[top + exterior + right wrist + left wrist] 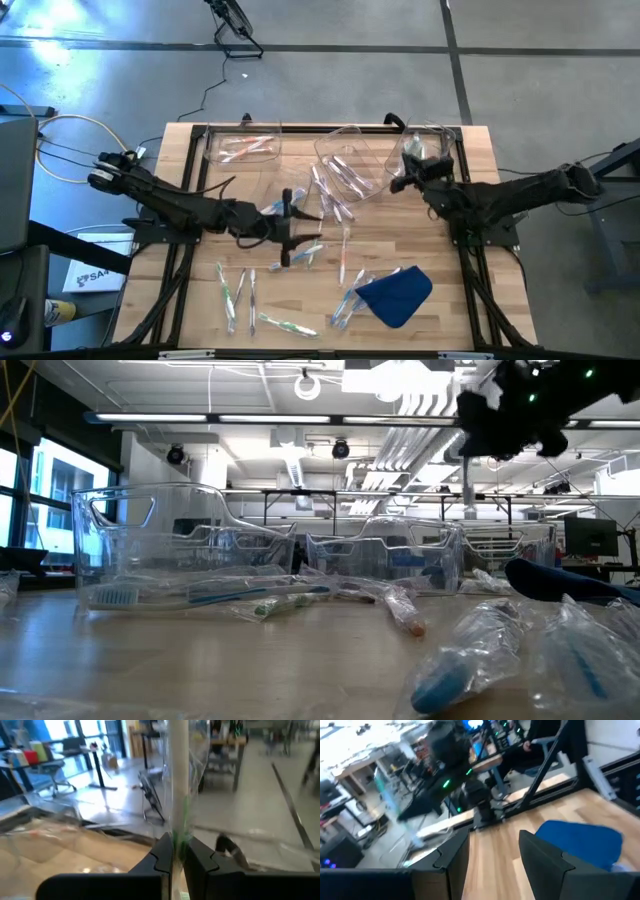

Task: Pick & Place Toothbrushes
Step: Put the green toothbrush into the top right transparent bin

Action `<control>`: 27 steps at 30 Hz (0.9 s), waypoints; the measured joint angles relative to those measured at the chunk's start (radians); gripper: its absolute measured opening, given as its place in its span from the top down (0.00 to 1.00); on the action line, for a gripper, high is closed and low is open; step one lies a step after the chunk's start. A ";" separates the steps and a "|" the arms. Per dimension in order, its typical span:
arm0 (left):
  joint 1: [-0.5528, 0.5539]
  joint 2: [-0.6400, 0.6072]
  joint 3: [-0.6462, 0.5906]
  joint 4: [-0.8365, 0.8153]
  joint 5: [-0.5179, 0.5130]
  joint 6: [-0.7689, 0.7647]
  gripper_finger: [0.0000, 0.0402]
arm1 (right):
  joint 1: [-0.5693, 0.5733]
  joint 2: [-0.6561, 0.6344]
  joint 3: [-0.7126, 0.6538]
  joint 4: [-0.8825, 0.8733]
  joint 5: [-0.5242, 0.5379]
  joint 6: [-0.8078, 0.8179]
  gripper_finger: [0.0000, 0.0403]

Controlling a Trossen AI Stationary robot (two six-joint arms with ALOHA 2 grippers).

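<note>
My right gripper [179, 851] pinches a wrapped toothbrush [177, 780] upright, raised over the far right clear bin [432, 143]. My left gripper [297, 230] hangs spread and empty over mid-table. More toothbrushes [240, 290] lie scattered near the blue cloth [397, 293].

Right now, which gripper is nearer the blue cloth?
Left. The left gripper, open, is over mid-table, beside the blue cloth. The right gripper, shut on a wrapped toothbrush, is up at the far bins.

Wooden table [470, 215]: toothbrushes [240, 290], bins [345, 160], cloth [397, 294].
</note>
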 joint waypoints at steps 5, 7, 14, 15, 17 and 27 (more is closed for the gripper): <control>-0.031 0.000 0.000 0.011 -0.002 0.004 0.58 | -0.209 -0.009 0.000 -0.139 -0.252 0.133 0.96; -0.032 0.000 0.000 0.012 -0.002 0.004 0.58 | -0.293 -0.009 0.000 -0.168 -0.342 0.159 0.96; -0.029 0.000 0.000 0.011 -0.003 0.004 0.58 | -0.527 -0.008 0.000 -0.281 -0.588 0.191 0.96; -0.029 0.000 0.000 0.011 -0.003 0.004 0.58 | -0.551 -0.008 0.000 -0.287 -0.622 0.200 0.96; -0.029 0.000 0.000 0.011 -0.003 0.004 0.58 | -0.591 -0.007 0.000 -0.295 -0.680 0.208 0.96; -0.029 0.000 0.000 0.011 -0.003 0.004 0.58 | -0.700 0.000 0.000 -0.344 -0.890 0.214 0.96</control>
